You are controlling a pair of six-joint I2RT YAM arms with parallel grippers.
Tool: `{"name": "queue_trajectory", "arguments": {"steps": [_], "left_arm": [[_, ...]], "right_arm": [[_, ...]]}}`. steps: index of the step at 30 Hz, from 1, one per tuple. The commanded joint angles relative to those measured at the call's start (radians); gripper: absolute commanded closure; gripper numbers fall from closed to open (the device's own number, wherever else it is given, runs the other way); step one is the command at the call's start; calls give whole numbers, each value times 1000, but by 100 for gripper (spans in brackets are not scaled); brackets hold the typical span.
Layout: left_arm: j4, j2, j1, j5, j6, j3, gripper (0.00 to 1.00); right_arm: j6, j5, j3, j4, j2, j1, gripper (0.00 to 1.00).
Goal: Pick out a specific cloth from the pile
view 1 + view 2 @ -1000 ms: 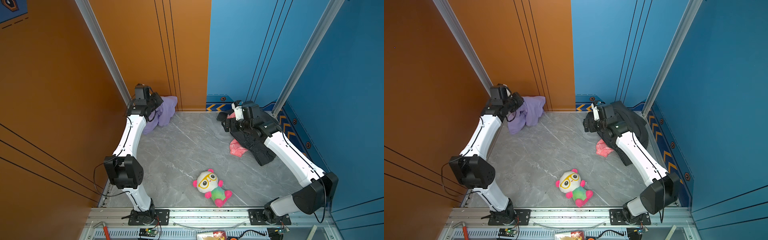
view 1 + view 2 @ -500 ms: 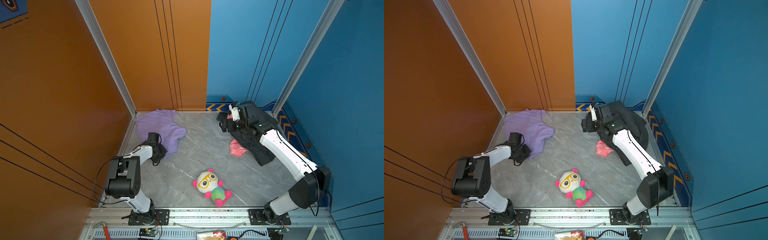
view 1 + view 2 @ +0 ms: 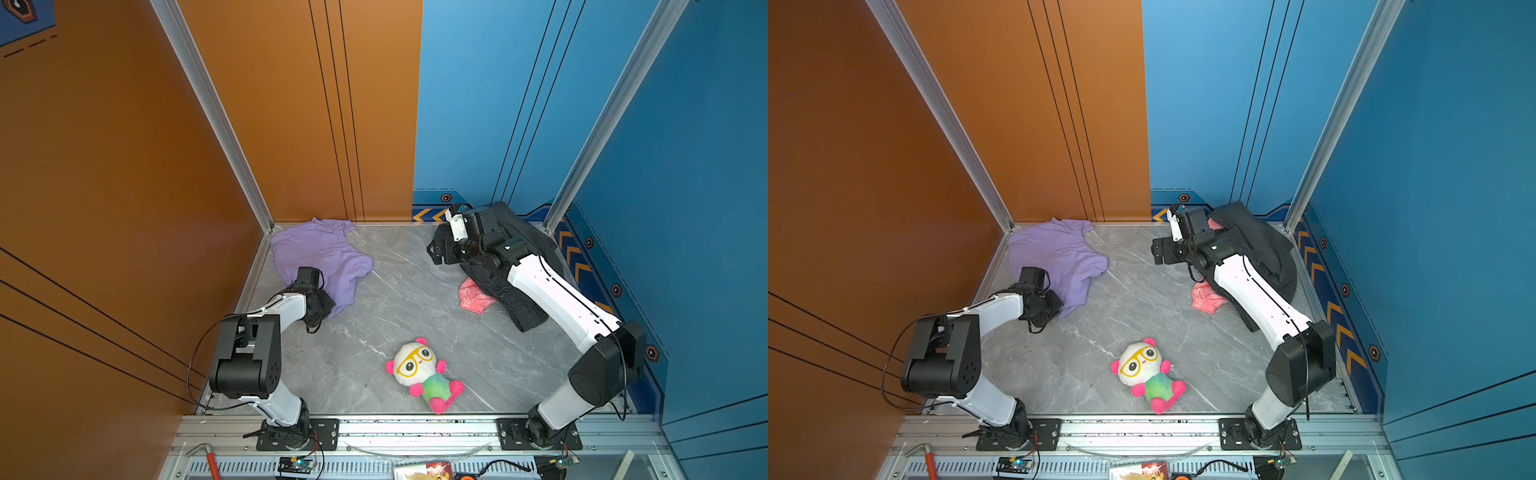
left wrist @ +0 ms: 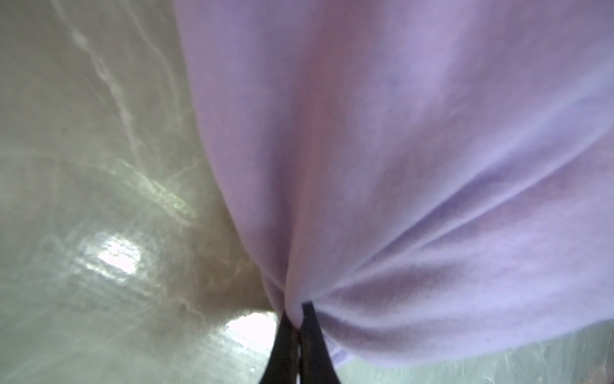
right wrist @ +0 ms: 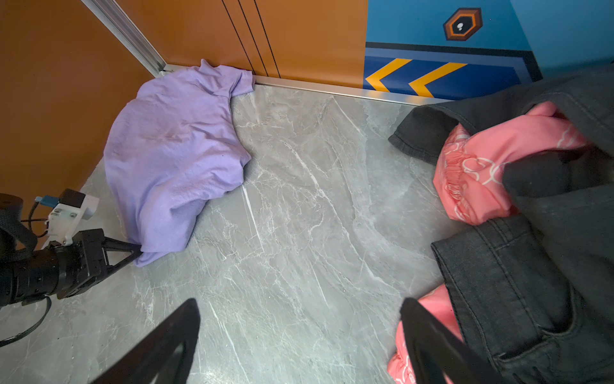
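The lavender cloth [image 3: 320, 253] [image 3: 1054, 253] [image 5: 172, 149] lies spread on the grey floor in the back left corner, apart from the pile. My left gripper [image 3: 331, 311] [image 3: 1061, 309] [image 4: 299, 312] is low at its front corner and shut on a pinch of the fabric [image 4: 398, 166]. The pile, dark grey jeans [image 3: 523, 241] [image 5: 531, 266] over a pink garment [image 3: 473, 297] [image 5: 481, 166], sits at the back right. My right gripper [image 3: 434, 253] [image 3: 1156, 253] [image 5: 299, 306] hovers open beside the pile, with nothing between its fingers.
A plush panda [image 3: 419, 370] [image 3: 1144, 368] lies near the front middle. Orange walls close the left and back left, blue walls the back right and right. An aluminium rail [image 3: 415, 428] runs along the front edge.
The left arm has come down from the back left corner and drawn toward the front, still gripping the cloth, which now lies spread on the floor. The right gripper has barely moved.
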Motion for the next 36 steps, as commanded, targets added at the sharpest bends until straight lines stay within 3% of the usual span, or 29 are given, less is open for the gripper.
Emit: {"name": "queue_trajectory", "arguments": {"steps": [1,4,7,17,24,25,27,36], "left_arm": [[-151,12,-20,-37,-10,-34,94],[-160,-25,-29,-62,-5,0,83],[-193,-80,-39,-114,33,60,62],[-223,-329,-67,-299,189,260,26],[-30,-492,-103,-384,456,256,15],[14,-516,-108,-394,491,234,7],[119,-559,-115,-404,552,172,2],[427,-665,-119,-325,719,-127,1]], "right_arm": [[5,-8,31,13,16,3,5],[-1,-10,29,13,13,1,5],[-7,-10,22,13,5,0,5],[-42,19,-25,28,-51,-5,4],[-77,75,-170,157,-166,-13,4],[-81,89,-195,178,-185,-18,3],[-87,117,-253,225,-228,-27,3],[-67,281,-597,436,-462,-137,0]]}}
